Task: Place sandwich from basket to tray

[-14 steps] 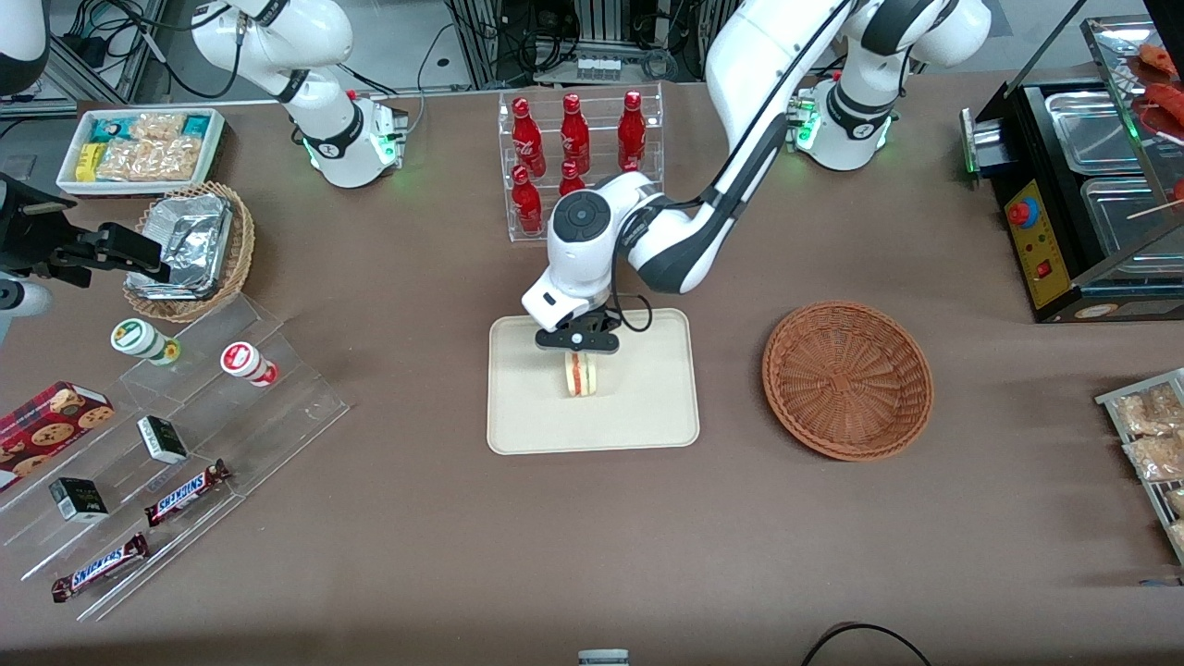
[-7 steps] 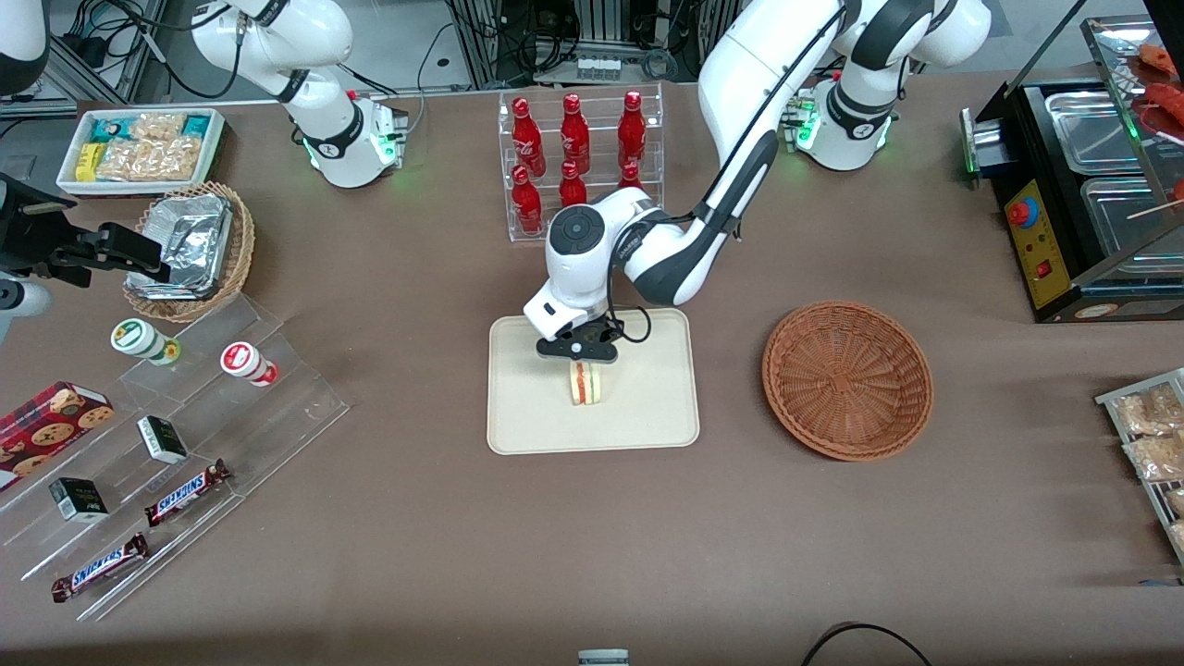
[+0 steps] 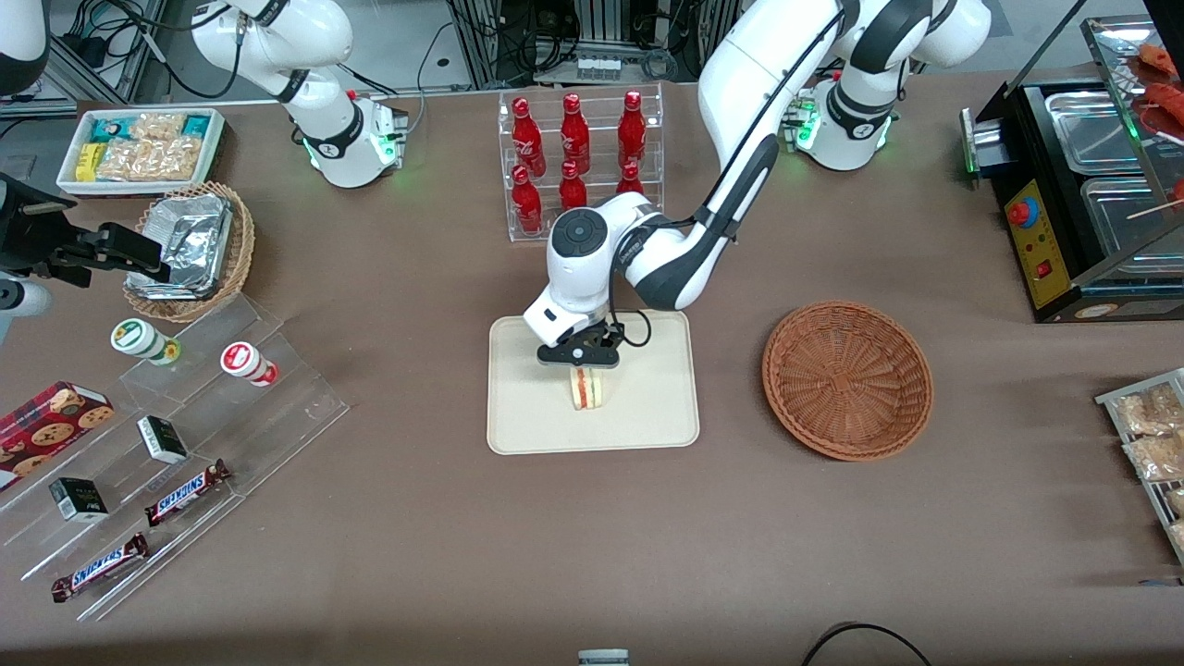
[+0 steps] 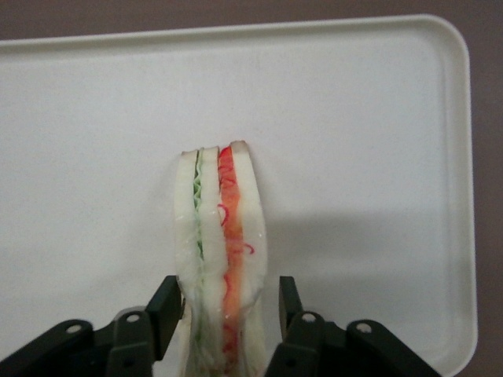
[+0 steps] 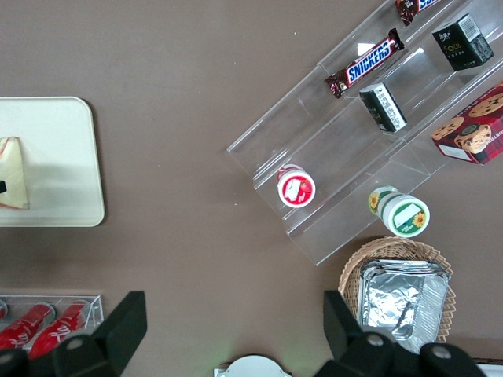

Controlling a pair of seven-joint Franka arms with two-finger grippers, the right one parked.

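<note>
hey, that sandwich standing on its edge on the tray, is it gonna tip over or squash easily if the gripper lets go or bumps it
Probably both. The sandwich stands on a narrow edge on the tray, so a sideways nudge could topple it. Its soft white bread would likely dent under a firm squeeze. The gripper straddles it with small gaps beside each finger, so it looks free-standing.

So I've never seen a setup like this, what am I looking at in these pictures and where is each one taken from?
It is a white robot arm working over a brown table. One picture looks down from the front; the others come from cameras on the arms' wrists. The arm's pincer is over a cream tray, its fingers either side of a wrapped sandwich standing on the tray. Whether they grip it is unclear. A brown wicker basket sits beside the tray with nothing in it. Red bottles stand farther from the front camera.
</note>
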